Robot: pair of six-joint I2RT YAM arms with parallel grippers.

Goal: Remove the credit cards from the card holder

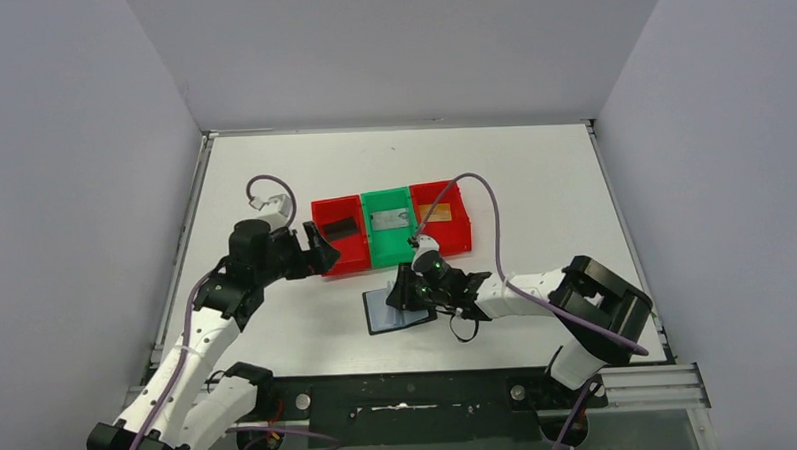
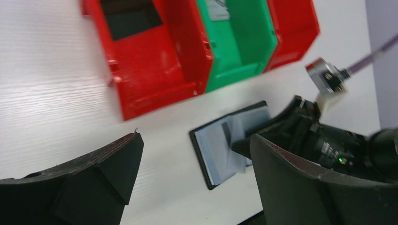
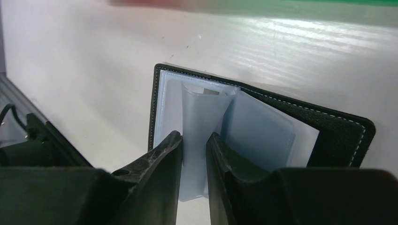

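The holder [image 1: 390,312] lies open on the bench [image 1: 278,329], just in front of a row of three bins and apart from them. Its black cover is flat, with the blue-grey pockets facing up. The right end effector [image 1: 409,290] is down on it, narrowed to a slim gap. In the right wrist view one translucent pocket leaf [image 3: 199,122] stands up from the middle and is pinched between the two fingers [image 3: 159,164]. No card shows in the pockets that can be seen.

The black card [image 1: 342,227] lies in the left red bin [image 1: 351,259]. The grey card [image 1: 389,219] lies in the green bin [image 1: 390,250], and the gold card [image 1: 436,212] lies in the right red bin [image 1: 455,233].

The left end effector [image 1: 320,253] hangs wide open and holds nothing. It is just beside the left red bin's near corner and well apart from the holder.
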